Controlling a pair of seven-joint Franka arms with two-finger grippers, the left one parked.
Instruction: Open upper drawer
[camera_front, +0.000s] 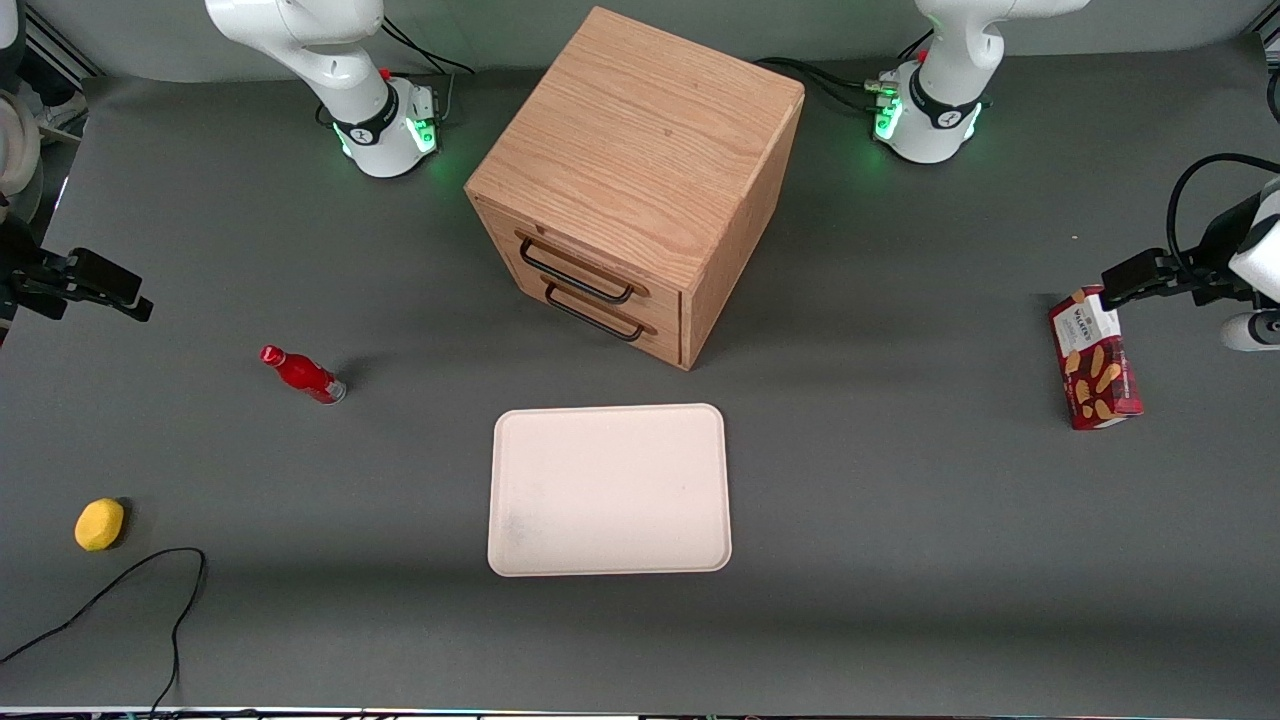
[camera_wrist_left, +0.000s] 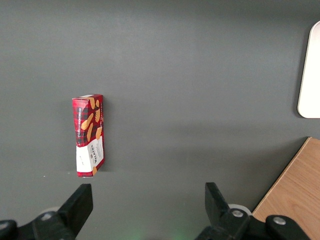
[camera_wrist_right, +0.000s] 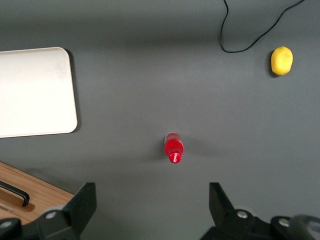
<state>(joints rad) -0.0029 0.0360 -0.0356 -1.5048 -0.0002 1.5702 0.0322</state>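
Observation:
The light oak cabinet (camera_front: 640, 160) stands at the middle of the table, farther from the front camera than the tray. Its upper drawer (camera_front: 600, 262) is closed flush, with a long black wire handle (camera_front: 575, 272) across its front. The lower drawer (camera_front: 610, 322) beneath it is also closed. My gripper (camera_front: 105, 285) hangs well off toward the working arm's end of the table, high above the mat and far from the cabinet. It is open with nothing between its fingers (camera_wrist_right: 85, 202). The right wrist view catches a corner of the cabinet (camera_wrist_right: 30, 192) and one end of a black handle (camera_wrist_right: 15, 192).
A cream tray (camera_front: 608, 490) lies in front of the drawers. A red bottle (camera_front: 303, 374) stands on the mat below my gripper, with a yellow lemon (camera_front: 99, 524) and a black cable (camera_front: 120, 590) nearer the front camera. A biscuit box (camera_front: 1095, 372) lies toward the parked arm's end.

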